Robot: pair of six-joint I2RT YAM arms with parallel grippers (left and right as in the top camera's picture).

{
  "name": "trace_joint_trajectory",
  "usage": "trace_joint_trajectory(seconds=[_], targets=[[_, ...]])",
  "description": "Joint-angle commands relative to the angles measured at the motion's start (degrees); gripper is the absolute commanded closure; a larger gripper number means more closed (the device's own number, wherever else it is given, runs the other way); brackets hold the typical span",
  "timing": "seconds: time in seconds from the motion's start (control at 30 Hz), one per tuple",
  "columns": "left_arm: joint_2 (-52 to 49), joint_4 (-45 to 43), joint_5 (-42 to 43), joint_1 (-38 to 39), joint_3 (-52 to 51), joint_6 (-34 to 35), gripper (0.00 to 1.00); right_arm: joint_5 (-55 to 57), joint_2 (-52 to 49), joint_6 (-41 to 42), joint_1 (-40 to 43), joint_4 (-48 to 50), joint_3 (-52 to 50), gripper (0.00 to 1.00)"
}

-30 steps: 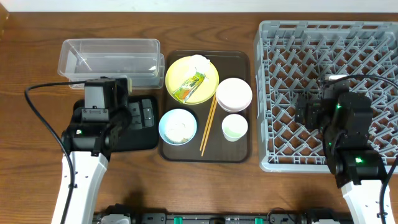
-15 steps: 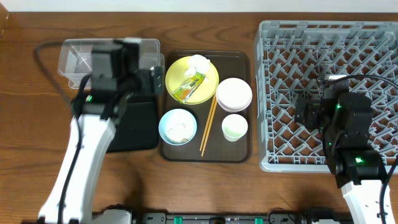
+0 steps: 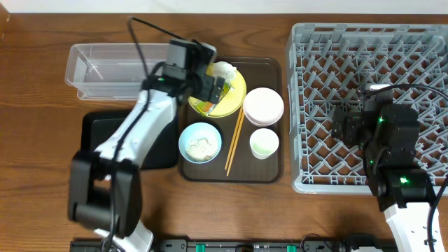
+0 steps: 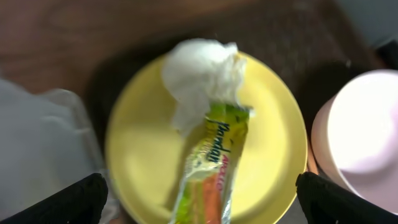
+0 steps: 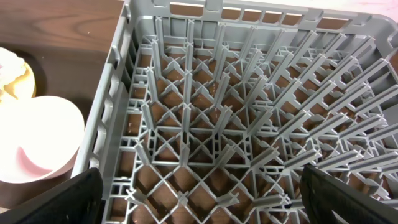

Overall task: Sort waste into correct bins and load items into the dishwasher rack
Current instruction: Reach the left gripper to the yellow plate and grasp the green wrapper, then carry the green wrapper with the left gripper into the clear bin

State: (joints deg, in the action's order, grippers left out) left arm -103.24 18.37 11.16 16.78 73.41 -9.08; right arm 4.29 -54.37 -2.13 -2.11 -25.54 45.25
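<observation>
Desk (image 3: 35, 105): brown wood, grain running left to right, low sheen. Light is even and the shadows are soft-edged. Far edge: a pale strip (image 3: 280, 4) beyond the wood, nature unclear. Near edge: a dark rail (image 3: 245, 246) with small green marks. The wood is blurred in the left wrist view.

The plate (image 4: 146, 155) is coloured yellow, the tissue (image 4: 202, 68) white, the wrapper (image 4: 211, 171) green-yellow with orange print. A pinkish-white bowl (image 3: 263, 106), a light blue bowl (image 3: 201, 142) and a pale green cup (image 3: 264, 143) are seen. The serving tray (image 3: 270, 169) is coloured dark brown; the rack (image 3: 371, 42) is patterned as a grey grid.
</observation>
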Motion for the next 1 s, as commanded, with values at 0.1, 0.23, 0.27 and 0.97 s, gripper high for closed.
trace_joint_trajectory(seconds=[0.1,0.23,0.27,0.97], targets=[[-6.27,-1.16,-0.74,2.14,0.98,-1.01,0.04,-0.48,0.13,0.35,-0.55,0.00,1.31,0.01],[-9.49,-1.44,-0.72,2.69,0.96,-0.96,0.12,-0.48,0.13,0.35,-0.55,0.00,1.31,0.01],[-10.16,-1.38,-0.72,2.78,0.96,-0.96,0.14,-0.48,0.13,0.35,-0.55,0.00,1.31,0.01],[-10.67,-1.29,-0.74,3.45,0.87,-0.94,0.80,-0.48,0.13,0.35,-0.55,-0.04,1.31,0.01]])
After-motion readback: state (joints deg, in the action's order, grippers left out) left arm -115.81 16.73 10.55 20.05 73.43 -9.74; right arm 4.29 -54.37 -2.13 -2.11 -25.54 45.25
